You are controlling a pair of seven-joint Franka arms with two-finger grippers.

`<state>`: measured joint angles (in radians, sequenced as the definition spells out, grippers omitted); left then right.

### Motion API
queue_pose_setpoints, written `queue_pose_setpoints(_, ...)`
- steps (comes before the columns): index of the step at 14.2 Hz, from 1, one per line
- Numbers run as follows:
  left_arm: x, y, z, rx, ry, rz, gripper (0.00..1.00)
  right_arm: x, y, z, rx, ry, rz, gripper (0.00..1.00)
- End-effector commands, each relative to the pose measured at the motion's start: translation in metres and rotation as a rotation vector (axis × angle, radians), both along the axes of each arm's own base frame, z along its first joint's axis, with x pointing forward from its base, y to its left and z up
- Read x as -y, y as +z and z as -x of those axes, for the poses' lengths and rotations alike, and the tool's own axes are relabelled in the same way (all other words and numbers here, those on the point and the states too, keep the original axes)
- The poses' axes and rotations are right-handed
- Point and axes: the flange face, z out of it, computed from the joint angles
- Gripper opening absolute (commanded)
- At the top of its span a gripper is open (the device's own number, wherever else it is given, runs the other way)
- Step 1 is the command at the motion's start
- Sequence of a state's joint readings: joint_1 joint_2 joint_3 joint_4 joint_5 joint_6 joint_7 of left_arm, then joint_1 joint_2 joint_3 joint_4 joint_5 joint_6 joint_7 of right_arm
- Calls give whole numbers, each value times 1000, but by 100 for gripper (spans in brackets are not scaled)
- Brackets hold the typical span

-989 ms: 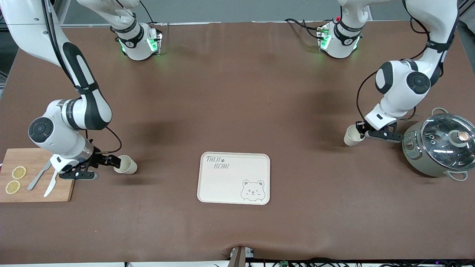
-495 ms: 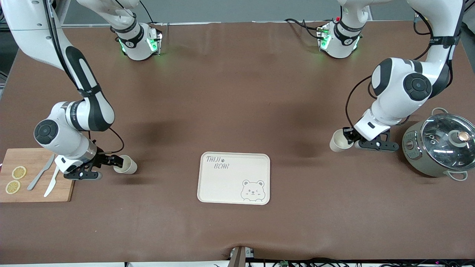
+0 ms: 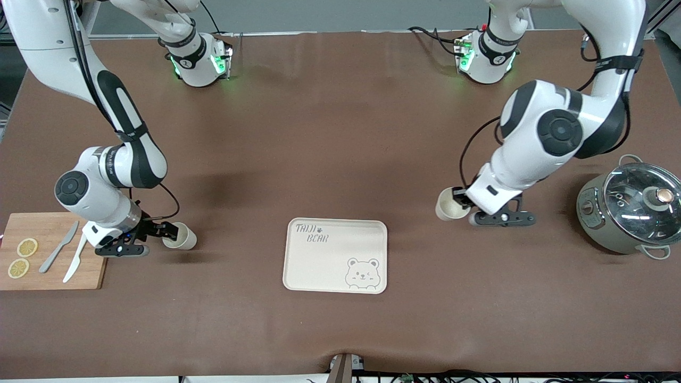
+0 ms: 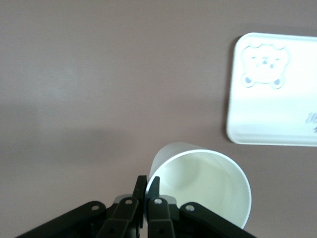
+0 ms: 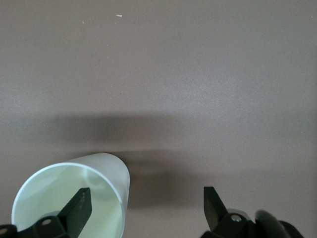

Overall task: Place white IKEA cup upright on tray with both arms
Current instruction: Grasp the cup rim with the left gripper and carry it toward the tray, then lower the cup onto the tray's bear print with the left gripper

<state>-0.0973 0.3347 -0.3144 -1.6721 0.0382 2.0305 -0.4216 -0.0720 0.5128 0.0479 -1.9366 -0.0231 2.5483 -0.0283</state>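
Already cup (image 4: pixel 200 184) rim between the left gripper's (image 4: pixel 147 184) closed jaws.

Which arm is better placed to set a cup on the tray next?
Left. The left gripper is shut on the rim of the lifted cup, over the table close beside the tray. The right gripper is open around the wall of the lying cup by the cutting board, ungrasped.

Two white cups (image 3: pixel 449 208) (image 3: pixel 181 236); cream bear tray (image 3: pixel 319 266) between

Left gripper (image 4: pixel 147 186) jaws pinch white cup (image 4: pixel 200 181) rim over brown table (image 4: pixel 99 74); tray (image 4: pixel 270 94) near.
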Motion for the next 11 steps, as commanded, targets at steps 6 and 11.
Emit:
queue_pose_setpoints(6, 96, -18, -21, -33, 79, -38, 0, -1, -9, 4, 26, 19, 3, 100)
queue_pose_setpoints(11, 121, -42, -19, -50, 81, -31, 0, -5, -9, 4, 24, 24, 2, 83)
